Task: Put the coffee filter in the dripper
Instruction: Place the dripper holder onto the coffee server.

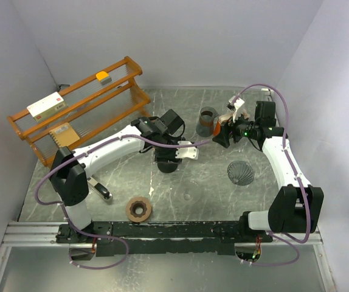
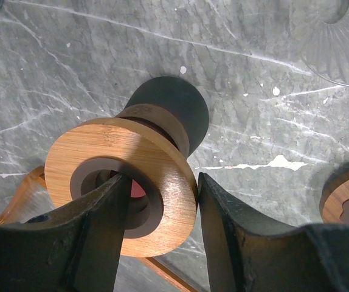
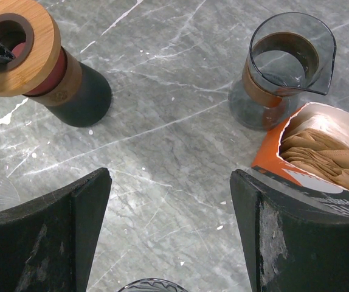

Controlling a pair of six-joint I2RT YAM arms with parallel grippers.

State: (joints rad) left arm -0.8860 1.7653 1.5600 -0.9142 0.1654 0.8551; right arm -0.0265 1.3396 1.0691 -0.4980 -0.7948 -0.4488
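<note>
Rim of the dark canister (image 2: 169, 159) sits between the left fingers (image 2: 223, 231), one inside its hole; gripped or not, I cannot tell. The right fingers (image 3: 284, 231) gape wide, empty, coffee filters (image 3: 326, 152) boxed beside one.

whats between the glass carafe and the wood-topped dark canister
Only bare marble tabletop, seen in the right wrist view between glass carafe and dark canister.
</note>
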